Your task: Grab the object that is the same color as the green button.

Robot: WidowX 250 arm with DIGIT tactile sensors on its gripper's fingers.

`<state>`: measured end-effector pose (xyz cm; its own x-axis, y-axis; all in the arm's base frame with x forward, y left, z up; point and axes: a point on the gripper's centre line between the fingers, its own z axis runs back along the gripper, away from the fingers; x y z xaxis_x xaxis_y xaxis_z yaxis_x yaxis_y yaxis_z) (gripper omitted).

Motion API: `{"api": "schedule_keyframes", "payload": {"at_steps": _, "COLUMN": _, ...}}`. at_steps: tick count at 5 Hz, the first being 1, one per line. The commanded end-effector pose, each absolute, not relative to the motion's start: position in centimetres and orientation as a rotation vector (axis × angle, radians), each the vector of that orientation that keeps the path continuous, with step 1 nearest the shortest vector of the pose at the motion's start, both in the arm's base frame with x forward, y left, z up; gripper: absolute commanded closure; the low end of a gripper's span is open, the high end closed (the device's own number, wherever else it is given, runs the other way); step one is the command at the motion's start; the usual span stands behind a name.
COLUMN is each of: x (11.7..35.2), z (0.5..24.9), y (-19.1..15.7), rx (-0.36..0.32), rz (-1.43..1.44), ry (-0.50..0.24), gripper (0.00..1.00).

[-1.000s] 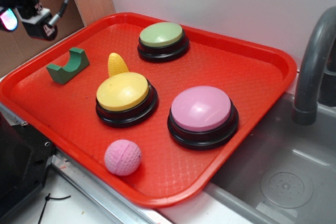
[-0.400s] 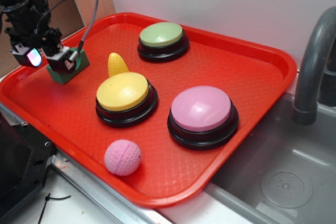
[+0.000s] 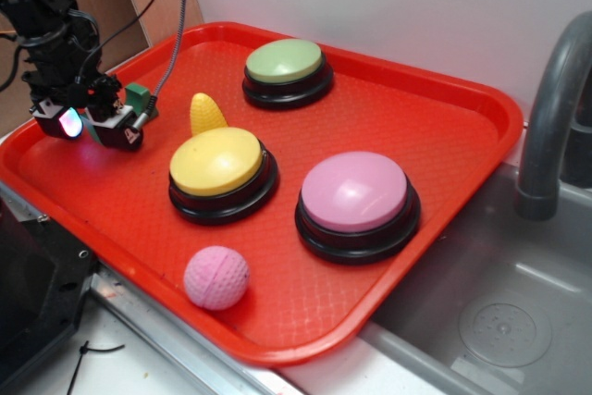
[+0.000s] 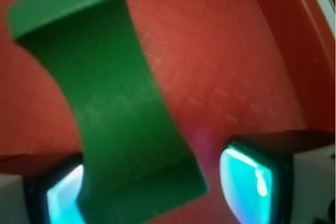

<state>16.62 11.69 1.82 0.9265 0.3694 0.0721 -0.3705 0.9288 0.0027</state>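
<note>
Over the tray's [image 3: 444, 150] left corner, hand [image 3: 92, 127] lowered, fingers spread around green block [image 4: 115, 108], not clamped

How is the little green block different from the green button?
The green block is dark green; the green button is pale green. The block has a curved notch scooped from it; the button is a smooth round dome on a black base. The block sits between the gripper fingers; the button stands untouched. Both rest on the red tray.

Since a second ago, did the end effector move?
Yes. The end effector came down from the tray's far-left corner onto the green block, left of the yellow button.
</note>
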Motion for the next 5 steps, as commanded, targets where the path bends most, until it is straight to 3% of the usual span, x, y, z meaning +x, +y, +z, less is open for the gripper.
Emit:
{"api": "schedule_keyframes", "payload": {"at_steps": 1, "x": 16.6, "z": 3.7, "y": 11.6, "rx": 0.04, "rz": 0.358, "ry": -0.094, "gripper": 1.0}}
{"api": "schedule_keyframes", "payload": {"at_steps": 3, "x": 16.9, "z": 11.3, "y": 9.0, "rx": 0.024, "rz": 0.245, "ry": -0.112, "gripper": 1.0}}
{"api": "schedule_keyframes", "payload": {"at_steps": 5, "x": 16.7, "z": 18.8, "y": 5.8, "rx": -0.047, "rz": 0.178, "ry": -0.226, "gripper": 1.0}}
